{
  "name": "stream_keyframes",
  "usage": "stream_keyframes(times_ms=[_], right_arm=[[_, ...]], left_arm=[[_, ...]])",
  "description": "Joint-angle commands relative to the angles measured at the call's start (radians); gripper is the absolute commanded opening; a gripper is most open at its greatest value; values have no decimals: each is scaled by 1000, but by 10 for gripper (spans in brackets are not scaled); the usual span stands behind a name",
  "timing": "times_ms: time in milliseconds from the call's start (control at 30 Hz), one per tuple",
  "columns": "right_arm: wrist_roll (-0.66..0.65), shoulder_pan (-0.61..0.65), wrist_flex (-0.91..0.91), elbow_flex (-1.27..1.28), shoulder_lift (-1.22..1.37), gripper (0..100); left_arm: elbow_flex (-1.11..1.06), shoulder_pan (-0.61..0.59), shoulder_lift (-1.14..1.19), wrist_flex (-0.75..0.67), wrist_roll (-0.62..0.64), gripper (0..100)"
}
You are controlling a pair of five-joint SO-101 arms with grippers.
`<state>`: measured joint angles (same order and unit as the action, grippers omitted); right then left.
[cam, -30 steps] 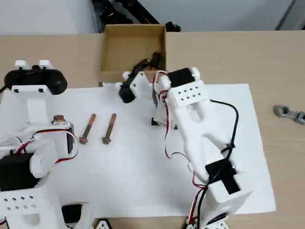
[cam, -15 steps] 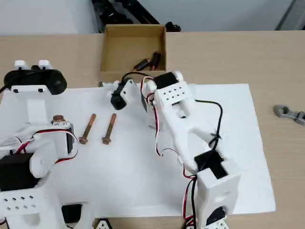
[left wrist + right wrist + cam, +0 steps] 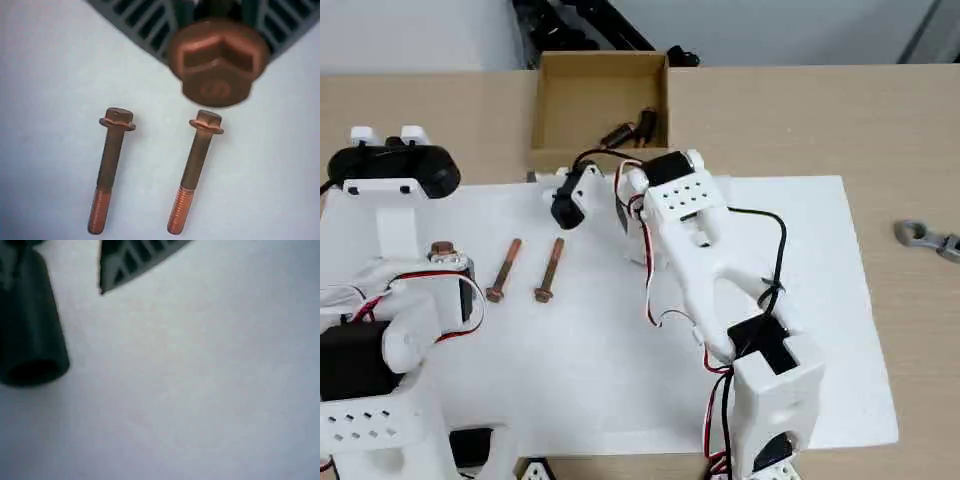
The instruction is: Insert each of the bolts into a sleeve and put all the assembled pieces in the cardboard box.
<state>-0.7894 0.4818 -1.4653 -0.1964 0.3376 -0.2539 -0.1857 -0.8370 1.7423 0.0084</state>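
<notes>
Some assembled pieces [image 3: 634,128] lie in your cardboard box [image 3: 570,110] at 12 o'clock; your left gripper [image 3: 216,17] clamps a bolt [image 3: 217,62], your right gripper [image 3: 566,192] a sleeve [image 3: 31,335]; two loose bolts [image 3: 114,170] at 9 o'clock need sleeves.

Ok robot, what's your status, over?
Left gripper shut on a bolt. Right gripper shut on a sleeve. Two more bolts loose on the white sheet.

right tool [image 3: 567,200] with black sleeve [image 3: 31,325]: went left, away from the cardboard box [image 3: 582,105] edge, over the white sheet [image 3: 620,380] | right arm: swung left with it
</notes>
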Motion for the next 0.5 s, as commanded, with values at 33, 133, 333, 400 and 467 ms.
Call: stream_keyframes(times_ms=[33, 133, 333, 400, 467], right_arm=[[-18, -2, 8, -41, -5, 210], [-40, -2, 4, -40, -5, 204], [-100, -13, 2, -38, -4, 169], [-117, -13, -5, -38, -4, 169], [-133, -13, -12, -37, 2, 169]], left_arm=[[4, -6, -18, 9, -2, 7], [-2, -5, -18, 9, -3, 8], [-44, -5, -18, 9, -15, 8], [-41, -5, -18, 9, -15, 8], [-41, -3, -18, 9, -15, 8]])
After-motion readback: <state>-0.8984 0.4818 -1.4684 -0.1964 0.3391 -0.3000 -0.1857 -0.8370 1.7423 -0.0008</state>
